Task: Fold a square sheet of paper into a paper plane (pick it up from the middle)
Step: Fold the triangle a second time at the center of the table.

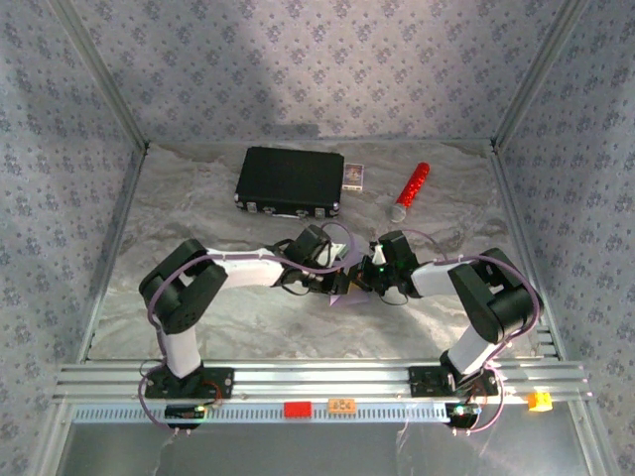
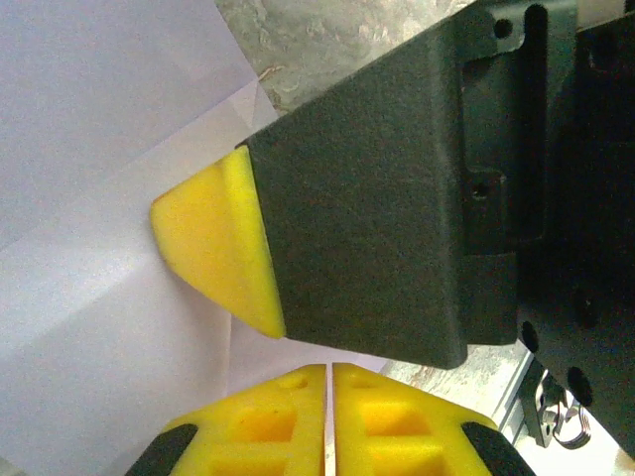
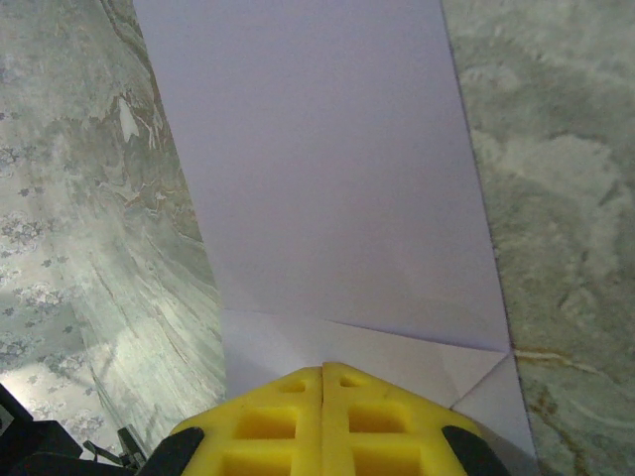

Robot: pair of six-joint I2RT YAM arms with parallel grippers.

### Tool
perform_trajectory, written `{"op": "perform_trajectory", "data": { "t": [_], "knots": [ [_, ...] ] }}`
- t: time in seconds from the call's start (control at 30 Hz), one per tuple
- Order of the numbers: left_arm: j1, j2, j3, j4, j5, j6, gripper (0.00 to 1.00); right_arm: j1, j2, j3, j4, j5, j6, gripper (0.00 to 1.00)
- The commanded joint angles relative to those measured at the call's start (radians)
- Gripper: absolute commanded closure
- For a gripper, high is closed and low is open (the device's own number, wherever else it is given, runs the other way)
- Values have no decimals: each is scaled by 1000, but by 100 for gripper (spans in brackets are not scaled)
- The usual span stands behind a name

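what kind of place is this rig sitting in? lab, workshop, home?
Most likely a lab data-collection cell, not a home. A silver aluminium-extrusion rail runs along the near edge, floral-patterned grey fabric walls box in the table, and a marble-print grey table cover lies over the work surface.

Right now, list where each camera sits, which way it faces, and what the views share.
Top external: fixed above and behind the arms, facing down and forward over the table; both bases and arms show, reaching in to the lilac paper sheet, with the black case beyond.
Left wrist: on the left arm, facing down past the shut left gripper at the paper; the right gripper crosses in.
Right wrist: on the right arm, facing down along its shut fingers at the creased paper.
Shared: the lilac sheet, in all three.
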Motion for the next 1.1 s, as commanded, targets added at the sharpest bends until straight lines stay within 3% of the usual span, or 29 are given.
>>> {"op": "perform_trajectory", "data": {
  "t": [0.0, 0.33, 1.07],
  "knots": [
    [-8, 31, 35, -12, 25, 3, 91, -3, 2, -23, -72, 63, 4, 96],
    [-12, 57, 20, -62, -10, 22, 91, -4, 7, -26, -75, 64, 1, 96],
    [-41, -44, -110, -180, -79, 71, 92, -22, 9, -35, -79, 64, -7, 96]
  ]
}}
